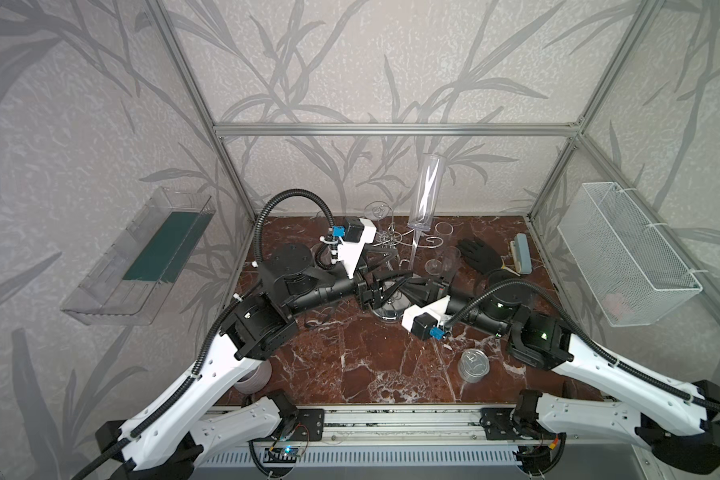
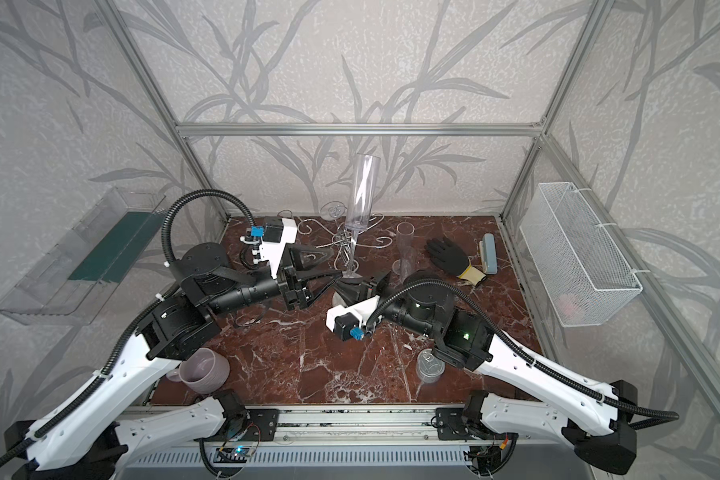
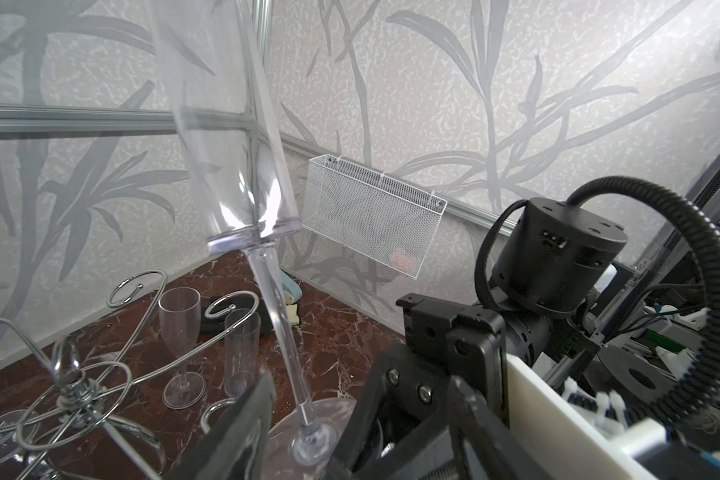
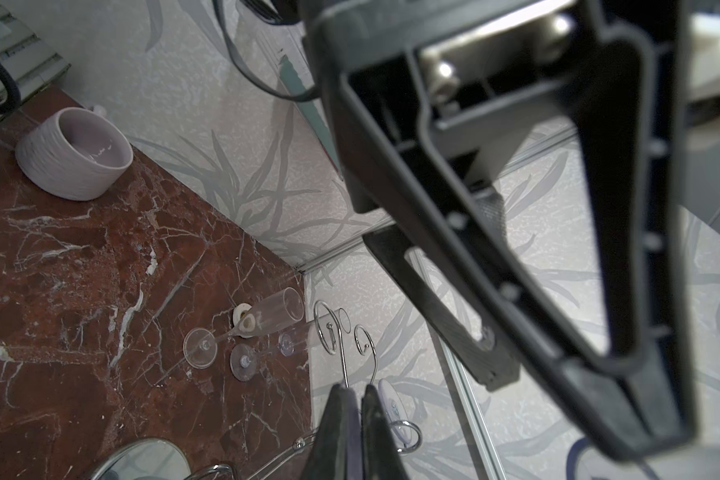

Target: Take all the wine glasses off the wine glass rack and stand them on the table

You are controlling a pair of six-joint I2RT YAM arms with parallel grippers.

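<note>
Leaf-patterned walls in a metal frame close in a red-brown marble desk (image 1: 350, 353), with the chrome rack (image 1: 387, 245) standing toward its back. Just right of the rack's hub the glass (image 1: 425, 187) is in the air, bowl up and leaning a little, its bowl well above the rack's arms. The left hand (image 2: 337, 266) reaches in from the rack's left and is still part open around the glass's foot, which shows between the fingers (image 3: 242, 415) in the left wrist view. The right hand (image 4: 356, 390) comes from the rack's right, its fingers closed on the glass's foot. Two more flutes (image 2: 405, 249) stand right of the rack, a black glove (image 1: 476, 253) lies beyond them, and a can (image 1: 473, 365) stands in front of the rack to the right.
</note>
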